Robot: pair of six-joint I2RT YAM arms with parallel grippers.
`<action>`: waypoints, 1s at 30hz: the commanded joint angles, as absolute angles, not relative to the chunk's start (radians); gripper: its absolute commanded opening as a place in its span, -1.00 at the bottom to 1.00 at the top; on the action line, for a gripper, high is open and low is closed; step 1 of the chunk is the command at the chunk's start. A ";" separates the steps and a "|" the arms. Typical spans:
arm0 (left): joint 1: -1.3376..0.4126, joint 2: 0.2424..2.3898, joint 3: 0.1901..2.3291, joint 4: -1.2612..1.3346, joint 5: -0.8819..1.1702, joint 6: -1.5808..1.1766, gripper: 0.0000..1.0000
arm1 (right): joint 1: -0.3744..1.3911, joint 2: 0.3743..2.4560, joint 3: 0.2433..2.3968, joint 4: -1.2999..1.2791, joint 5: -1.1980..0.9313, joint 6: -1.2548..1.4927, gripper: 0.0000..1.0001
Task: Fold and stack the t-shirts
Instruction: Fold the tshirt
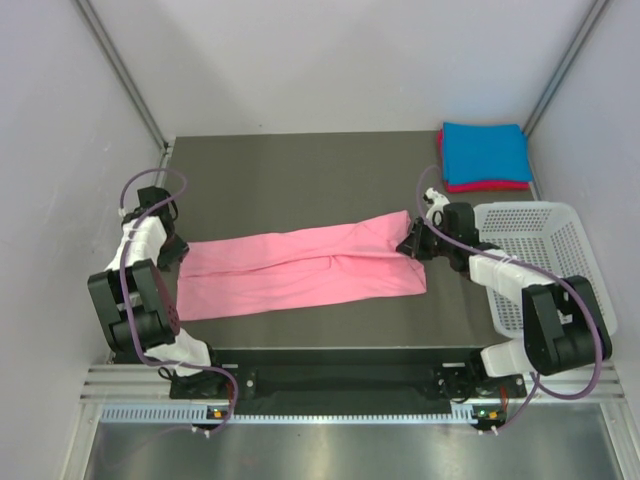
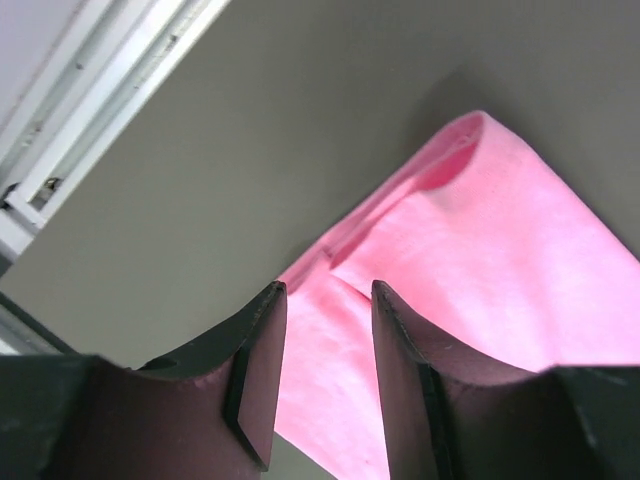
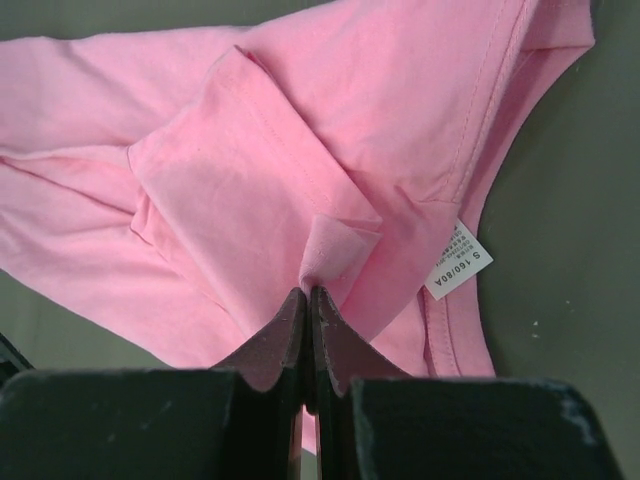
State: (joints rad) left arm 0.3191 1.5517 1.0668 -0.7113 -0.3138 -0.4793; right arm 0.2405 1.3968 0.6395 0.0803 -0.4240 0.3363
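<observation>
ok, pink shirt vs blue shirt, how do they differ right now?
The pink shirt lies as a long strip across the middle of the table; the blue shirt is a compact folded rectangle at the far right corner. The pink shirt lies alone on the table; the blue shirt sits on a red shirt. The right claw pinches a fold of the pink shirt; no claw touches the blue shirt. Both are plain cloth.

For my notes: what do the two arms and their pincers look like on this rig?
Both arms look alike: the left arm and right arm have chunky black joint housings joined by white links, each trailed by a looping purplish-grey cable. The left pincer and right pincer each have two dark fingers tapering to thin wedge tips. No markings visible.
</observation>
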 commanded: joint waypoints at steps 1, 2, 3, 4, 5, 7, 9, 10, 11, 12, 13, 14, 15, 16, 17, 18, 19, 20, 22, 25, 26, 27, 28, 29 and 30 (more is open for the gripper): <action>0.324 1.555 1.085 -0.703 -0.245 -0.462 -0.10 | 0.252 1.351 0.640 0.098 -0.442 0.334 -1.00; 0.325 1.558 1.075 -0.698 -0.247 -0.463 -0.10 | 0.252 1.350 0.638 0.098 -0.442 0.340 -1.00; 0.330 1.562 1.065 -0.692 -0.244 -0.466 -0.10 | 0.252 1.350 0.638 0.095 -0.442 0.344 -1.00; 0.334 1.569 1.046 -0.677 -0.239 -0.477 -0.11 | 0.252 1.348 0.638 0.095 -0.442 0.344 -1.00; 0.342 1.571 1.039 -0.670 -0.232 -0.480 -0.15 | 0.252 1.348 0.640 0.092 -0.443 0.344 -1.00; 0.348 1.575 1.031 -0.660 -0.230 -0.488 -0.20 | 0.252 1.345 0.644 0.087 -0.446 0.344 -1.00; 0.357 1.571 1.031 -0.658 -0.232 -0.494 -0.18 | 0.252 1.339 0.641 0.092 -0.452 0.348 -1.00; 0.362 1.562 1.032 -0.658 -0.230 -0.509 -0.17 | 0.255 1.335 0.641 0.095 -0.457 0.354 -1.00; 0.373 1.556 1.034 -0.663 -0.224 -0.520 -0.17 | 0.255 1.335 0.640 0.095 -0.459 0.356 -1.00; 0.379 1.548 1.035 -0.667 -0.213 -0.531 -0.17 | 0.255 1.333 0.640 0.095 -0.462 0.359 -1.00; 0.386 1.533 1.042 -0.672 -0.206 -0.557 -0.17 | 0.256 1.330 0.638 0.095 -0.465 0.359 -1.00; 0.408 1.520 1.043 -0.676 -0.196 -0.569 -0.15 | 0.259 1.328 0.635 0.095 -0.465 0.359 -1.00; 0.417 1.508 1.043 -0.675 -0.184 -0.578 -0.14 | 0.261 1.327 0.634 0.095 -0.465 0.360 -1.00; 0.423 1.482 1.037 -0.669 -0.146 -0.597 -0.13 | 0.259 1.324 0.629 0.097 -0.462 0.360 -1.00; 0.431 1.471 1.032 -0.663 -0.128 -0.604 -0.13 | 0.259 1.322 0.623 0.101 -0.463 0.365 -1.00; 0.431 1.467 1.028 -0.655 -0.111 -0.615 -0.12 | 0.259 1.322 0.621 0.103 -0.462 0.368 -1.00; 0.431 1.465 1.025 -0.657 -0.092 -0.632 -0.12 | 0.259 1.325 0.621 0.104 -0.462 0.376 -1.00; 0.431 1.468 1.025 -0.658 -0.091 -0.640 -0.13 | 0.259 1.327 0.621 0.107 -0.462 0.379 -1.00; 0.431 1.483 1.019 -0.663 -0.100 -0.652 -0.14 | 0.259 1.330 0.621 0.113 -0.463 0.387 -1.00; 0.431 1.494 0.999 -0.654 -0.115 -0.669 -0.15 | 0.261 1.333 0.623 0.123 -0.471 0.396 -1.00; 0.431 1.497 0.991 -0.650 -0.123 -0.673 -0.16 | 0.259 1.333 0.621 0.127 -0.474 0.400 -1.00; 0.431 1.500 0.986 -0.649 -0.126 -0.681 -0.16 | 0.261 1.333 0.621 0.129 -0.476 0.402 -1.00; 0.431 1.512 0.985 -0.650 -0.127 -0.686 -0.17 | 0.262 1.333 0.623 0.132 -0.479 0.405 -1.00; 0.431 1.519 0.986 -0.650 -0.129 -0.689 -0.17 | 0.261 1.336 0.623 0.132 -0.480 0.406 -1.00; 0.431 1.523 0.985 -0.652 -0.129 -0.690 -0.18 | 0.262 1.336 0.623 0.133 -0.480 0.408 -1.00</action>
State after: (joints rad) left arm 0.4290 1.5074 0.9924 -0.6804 -0.1207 -0.6605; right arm 0.2489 1.3548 0.6159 0.0822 -0.4580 0.3969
